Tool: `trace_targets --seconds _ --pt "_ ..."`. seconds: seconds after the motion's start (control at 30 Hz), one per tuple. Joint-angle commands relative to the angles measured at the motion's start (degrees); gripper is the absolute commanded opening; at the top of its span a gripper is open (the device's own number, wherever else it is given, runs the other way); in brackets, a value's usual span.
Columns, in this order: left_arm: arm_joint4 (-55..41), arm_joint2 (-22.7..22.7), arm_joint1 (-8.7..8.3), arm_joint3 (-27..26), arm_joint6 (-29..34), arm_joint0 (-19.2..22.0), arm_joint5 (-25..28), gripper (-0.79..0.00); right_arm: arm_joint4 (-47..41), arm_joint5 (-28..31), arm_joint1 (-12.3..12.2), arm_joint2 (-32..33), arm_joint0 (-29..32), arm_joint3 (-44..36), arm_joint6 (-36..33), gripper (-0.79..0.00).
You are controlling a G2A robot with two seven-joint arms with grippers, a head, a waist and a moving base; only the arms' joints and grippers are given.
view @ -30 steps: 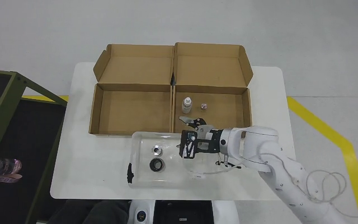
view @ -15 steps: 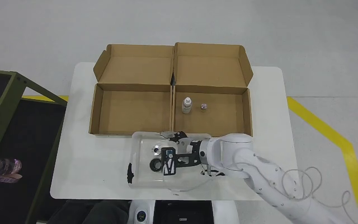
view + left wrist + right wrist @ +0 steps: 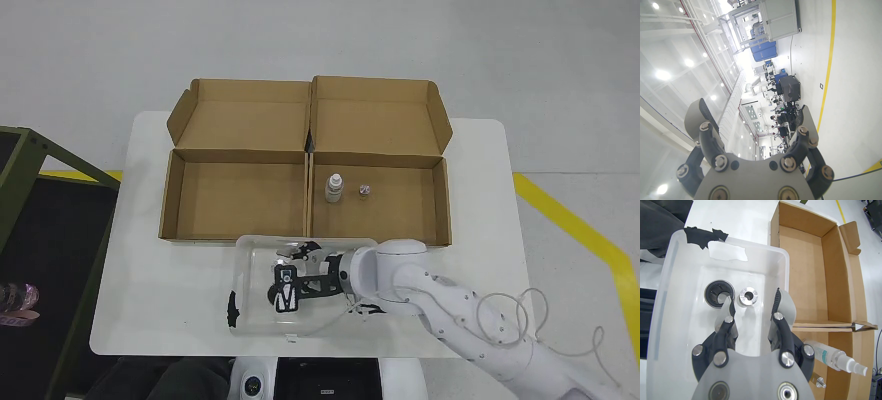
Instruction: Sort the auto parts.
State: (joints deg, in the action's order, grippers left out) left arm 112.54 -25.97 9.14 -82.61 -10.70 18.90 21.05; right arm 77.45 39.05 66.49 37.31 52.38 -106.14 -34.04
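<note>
two cardboard boxes (image 3: pixel 235 195) side by side, right box (image 3: pixel 400 200) with spray bottle (image 3: pixel 827 353). clear bin (image 3: pixel 664 275) near them. right gripper (image 3: pixel 753 305), half open, over bin above silver bushing (image 3: pixel 748 297); left gripper (image 3: pixel 753 111) spread wide, holding nothing. black bearing (image 3: pixel 719 294) just beside bushing.

Half-open jaws above a clear bin (image 3: pixel 770 256), silver ring (image 3: pixel 748 295) and black bearing (image 3: pixel 715 292) side by side near them.
</note>
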Motion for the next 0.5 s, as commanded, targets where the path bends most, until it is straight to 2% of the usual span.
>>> trace_targets --seconds 0.0,0.47 --pt "0.0 0.0 0.0 0.0 0.0 0.0 0.0 0.0 0.07 -0.22 0.27 -0.41 -0.31 0.67 -0.23 -0.416" --pt "0.0 0.0 0.0 0.0 0.0 0.0 0.0 0.0 -0.14 -0.81 2.27 -2.7 -2.45 4.83 -1.42 -0.437"
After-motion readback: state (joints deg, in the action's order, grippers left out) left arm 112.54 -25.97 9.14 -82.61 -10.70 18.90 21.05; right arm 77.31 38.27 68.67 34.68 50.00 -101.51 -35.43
